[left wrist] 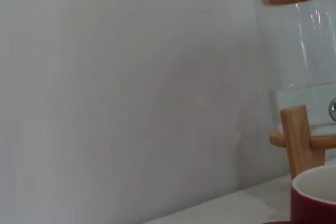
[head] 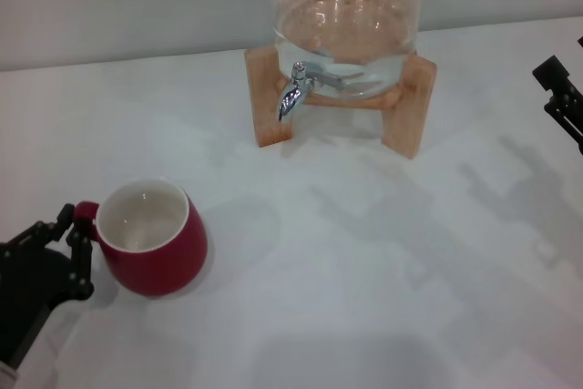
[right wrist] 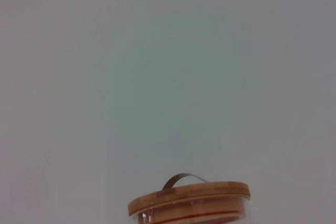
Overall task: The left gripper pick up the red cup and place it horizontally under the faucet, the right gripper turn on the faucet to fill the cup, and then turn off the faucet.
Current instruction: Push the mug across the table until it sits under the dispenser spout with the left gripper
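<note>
The red cup (head: pixel 153 239) stands upright on the white table at the front left, white inside showing, its small handle (head: pixel 86 213) turned toward my left gripper (head: pixel 78 250). That black claw sits right at the handle with its fingers nearly closed on it. In the left wrist view the cup's rim (left wrist: pixel 315 195) shows close by. The chrome faucet (head: pixel 293 93) hangs from the glass water dispenser (head: pixel 346 29) at the back middle, well away from the cup. My right gripper (head: pixel 560 88) is at the far right edge, mostly out of view.
The dispenser rests on a wooden stand (head: pixel 405 102) near the back wall; its bamboo lid (right wrist: pixel 189 202) shows in the right wrist view. White table (head: pixel 364 261) spreads between cup and stand.
</note>
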Tool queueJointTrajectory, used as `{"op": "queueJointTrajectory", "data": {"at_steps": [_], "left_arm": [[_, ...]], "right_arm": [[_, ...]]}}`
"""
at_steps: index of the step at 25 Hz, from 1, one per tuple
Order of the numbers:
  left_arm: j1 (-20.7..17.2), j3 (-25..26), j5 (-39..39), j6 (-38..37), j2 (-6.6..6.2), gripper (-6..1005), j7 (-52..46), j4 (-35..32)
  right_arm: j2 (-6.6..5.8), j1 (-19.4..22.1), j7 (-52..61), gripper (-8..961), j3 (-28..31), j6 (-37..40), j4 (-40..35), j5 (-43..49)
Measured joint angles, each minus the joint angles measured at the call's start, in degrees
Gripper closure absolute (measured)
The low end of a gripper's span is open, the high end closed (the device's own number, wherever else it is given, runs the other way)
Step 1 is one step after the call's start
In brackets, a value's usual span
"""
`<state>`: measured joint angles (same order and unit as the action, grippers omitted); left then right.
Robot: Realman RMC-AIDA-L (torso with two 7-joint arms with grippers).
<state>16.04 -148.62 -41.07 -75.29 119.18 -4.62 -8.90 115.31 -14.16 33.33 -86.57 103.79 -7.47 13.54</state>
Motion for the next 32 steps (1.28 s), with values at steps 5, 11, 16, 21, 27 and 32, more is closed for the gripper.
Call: {"op": "queueJointTrajectory", "data": {"at_steps": [5,11,16,21,27,32], "left_arm": [[2.8,0.0,-0.1,0.3,-0.01,890,-2.4,2.1],[7.4,0.0,-0.1,1.9,-0.05,890,-5.6,4.8],[10.4,-0.1,0.2,5.6,-0.08,890,-5.8,4.9],[12.8,-0.5,0.8,8.9,-0.06,890,-5.9,4.8],[15.0,-0.5,2.0,11.2,-0.01,890,-5.9,4.7],[16.5,-0.5,3.6,13.8,0.11,890,-5.9,4.2]], "right_arm": [[0.0,0.0,0.7,111,-0.7,0.1,0.0,0.0],[0.0,-0.2,1.2,112,-1.4,0.1,-0.3,0.0],[0.0,-0.4,1.5,112,-2.0,-0.2,-0.5,0.0],[0.0,-0.5,1.6,112,-2.3,-0.2,-0.6,0.0],[0.0,-0.5,1.6,113,-2.6,0.0,-0.6,0.0],[0.0,-0.5,1.7,113,-2.8,0.0,-0.6,0.0]]}}
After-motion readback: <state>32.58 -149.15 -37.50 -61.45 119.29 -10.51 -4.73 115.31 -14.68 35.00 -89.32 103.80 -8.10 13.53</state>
